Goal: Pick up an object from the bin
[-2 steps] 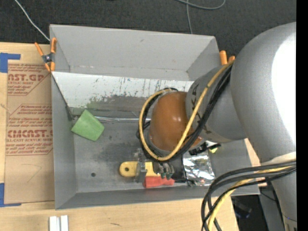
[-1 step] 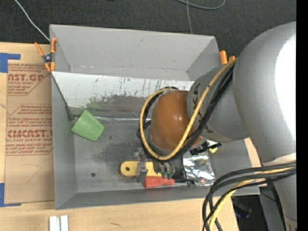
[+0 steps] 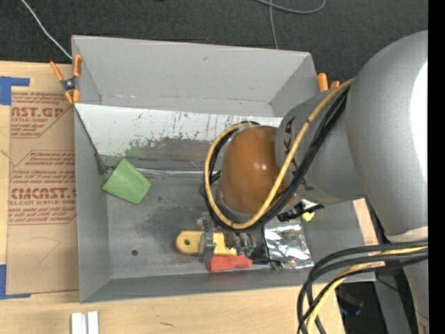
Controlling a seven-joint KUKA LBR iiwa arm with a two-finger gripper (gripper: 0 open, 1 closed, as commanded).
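step: likely at grasp | hand (image 3: pixel 224 241) low at the bin's (image 3: pixel 188 68) near side, over yellow piece (image 3: pixel 186 242) and red piece (image 3: pixel 224 263), foil (image 3: pixel 288 245) just right; opening: cannot tell | next: needs firm closure, then a clean lift

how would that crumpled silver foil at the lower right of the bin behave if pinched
The crumpled foil looks thin and creased, so it probably weighs little and would crush further under a pinch. It lies flat on the bin floor, so it likely slides rather than rolls.
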